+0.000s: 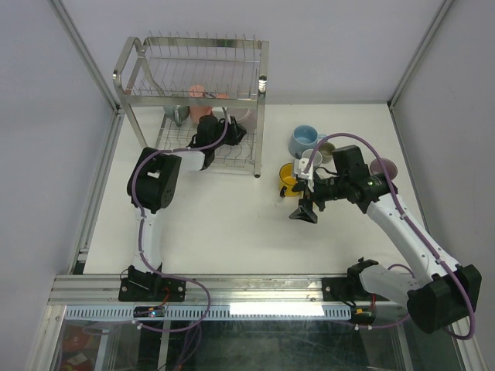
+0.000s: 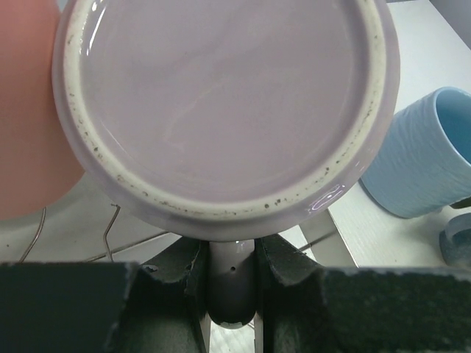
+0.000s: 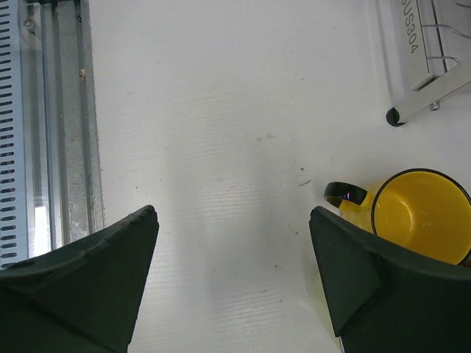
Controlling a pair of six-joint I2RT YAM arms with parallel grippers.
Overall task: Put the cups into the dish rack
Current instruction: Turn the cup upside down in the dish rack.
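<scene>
Yellow mug [image 3: 421, 215] just beside right gripper [image 3: 233, 212]

A lab test cell: white table [image 1: 232, 232], plain wall panels [image 1: 46, 116], aluminium rail [image 1: 232, 287].

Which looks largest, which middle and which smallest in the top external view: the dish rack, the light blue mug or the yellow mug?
1. dish rack, by far the largest.
2. light blue mug.
3. yellow mug, which looks slightly smaller, but it is partly covered, so that ranking is unsure.

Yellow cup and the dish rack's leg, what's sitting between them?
Nothing: only bare white table separates the yellow cup from the dish rack leg, clearest in the right wrist view.
</scene>
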